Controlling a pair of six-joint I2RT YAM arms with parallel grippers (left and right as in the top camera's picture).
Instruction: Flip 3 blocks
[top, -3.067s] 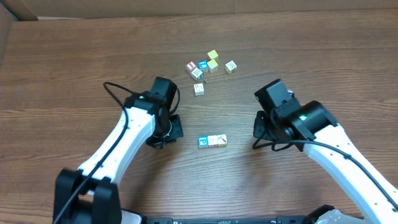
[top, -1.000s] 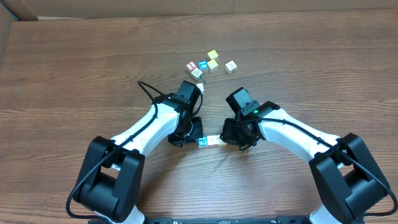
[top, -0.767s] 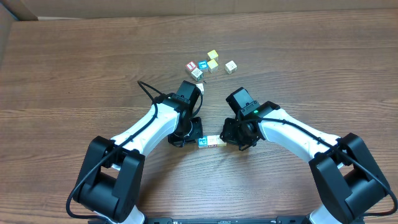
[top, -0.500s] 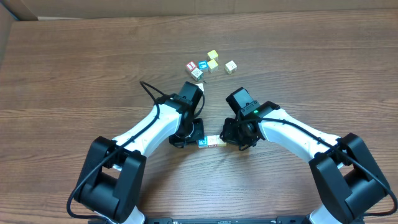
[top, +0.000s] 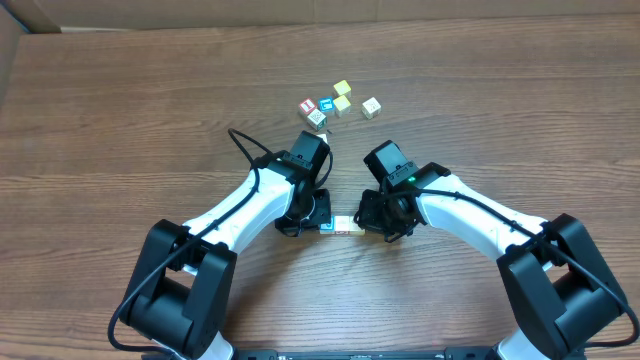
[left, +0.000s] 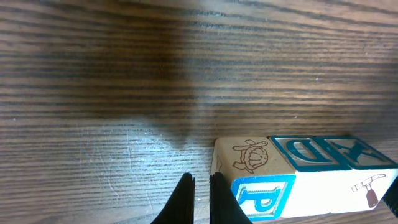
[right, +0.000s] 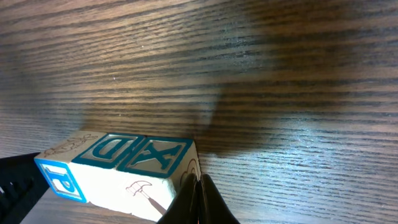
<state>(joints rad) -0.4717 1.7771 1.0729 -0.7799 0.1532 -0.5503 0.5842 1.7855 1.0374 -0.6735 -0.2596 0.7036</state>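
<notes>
Blocks (left: 298, 180) lie in a row of three on the table (top: 120, 120), between the two arms. How do the grippers stand around them?

Both are pinched closed and hold nothing. The left gripper (left: 200, 186) has its tips low beside the end block with the blue P. The right gripper (right: 198, 186) is at the opposite end, by the block with the X on top. Whether either tip actually touches wood cannot be told from the wrist views.

So what could spoil the flip from there?

Several things, probably. Closed tips can only push or lever, so if one arm presses harder than the other, the row may slide along the table instead of rolling over. A push off centre could buckle the row at a joint, and one block would twist out or turn alone. The tips are thin, too. One could slip up over an edge and skate across the top.

And further out?

The other cubes (top: 342, 103) lie well apart at the far side, so a small slide should not reach them. A hard shove could scatter the row, though, and each block would then need handling separately.
</notes>
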